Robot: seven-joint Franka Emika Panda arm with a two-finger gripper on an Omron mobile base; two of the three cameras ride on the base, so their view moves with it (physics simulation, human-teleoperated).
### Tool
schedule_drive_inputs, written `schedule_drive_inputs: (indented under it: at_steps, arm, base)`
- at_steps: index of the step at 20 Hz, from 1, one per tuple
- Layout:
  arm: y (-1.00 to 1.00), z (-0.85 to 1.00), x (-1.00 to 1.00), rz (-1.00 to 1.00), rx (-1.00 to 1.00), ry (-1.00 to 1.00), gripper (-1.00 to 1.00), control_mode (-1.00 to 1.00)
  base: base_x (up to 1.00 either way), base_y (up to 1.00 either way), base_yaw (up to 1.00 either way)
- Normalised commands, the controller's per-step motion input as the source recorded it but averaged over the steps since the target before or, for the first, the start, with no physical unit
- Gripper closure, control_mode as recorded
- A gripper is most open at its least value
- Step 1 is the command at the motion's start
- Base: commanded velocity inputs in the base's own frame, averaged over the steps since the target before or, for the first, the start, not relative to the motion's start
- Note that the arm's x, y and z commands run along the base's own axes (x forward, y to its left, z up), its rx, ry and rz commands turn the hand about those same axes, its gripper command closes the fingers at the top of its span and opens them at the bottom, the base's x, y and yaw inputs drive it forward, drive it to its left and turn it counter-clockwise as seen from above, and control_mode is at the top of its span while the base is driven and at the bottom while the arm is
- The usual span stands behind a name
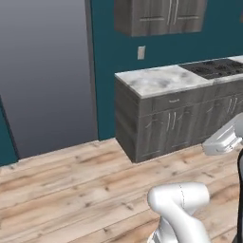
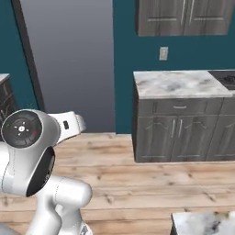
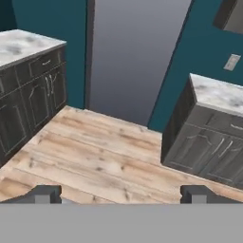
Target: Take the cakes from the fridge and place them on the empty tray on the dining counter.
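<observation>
The step in hand looks like the approach: the base faces a wall of the kitchen and nothing has been picked up.

Taking the tall grey panel [image 1: 47,76] as the landmark, in the hand view a dark cabinet with a marble top [image 3: 26,90] stands to its left. The panel itself is a plain flat grey face with no handles or dispenser on it, so I cannot tell whether it is a side of the fridge or something else. Just right of it, across a strip of teal wall, the grey cabinet run [image 1: 166,118] begins, with a wall outlet [image 1: 141,52] above its near end, upper cabinets [image 1: 161,16] higher still, and the black stovetop [image 1: 216,68] at its far right. A corner of marble top [image 2: 202,222] lies nearer the robot than the panel and well to its right; it may be the dining counter.

The gripper [image 3: 121,195] is released, its fingertips [image 3: 47,193] spread wide over the wooden floor [image 1: 71,190] with nothing between them, pointed toward the foot of the panel.

The cakes, by the task, should be inside the fridge. The next move calls for bringing the base round to the fridge doors and opening one by its handle.
</observation>
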Motion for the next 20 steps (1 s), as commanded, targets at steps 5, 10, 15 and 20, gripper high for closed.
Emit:
schedule_drive_inputs:
  at_steps: [5,10,15,20]
  arm:
    - [0.00,0.00,0.00,0.00,0.00,0.00,-1.00,1.00]
    - [0.00,0.00,0.00,0.00,0.00,0.00,-1.00,1.00]
    - [0.00,0.00,0.00,0.00,0.00,0.00,-1.00,1.00]
    - [0.00,0.00,0.00,0.00,0.00,0.00,-1.00,1.00]
  base:
    - [1.00,-0.23,-0.57]
    - [1.00,-0.18,-0.64]
    - [1.00,0.00,-0.64]
    - [1.00,0.00,-0.64]
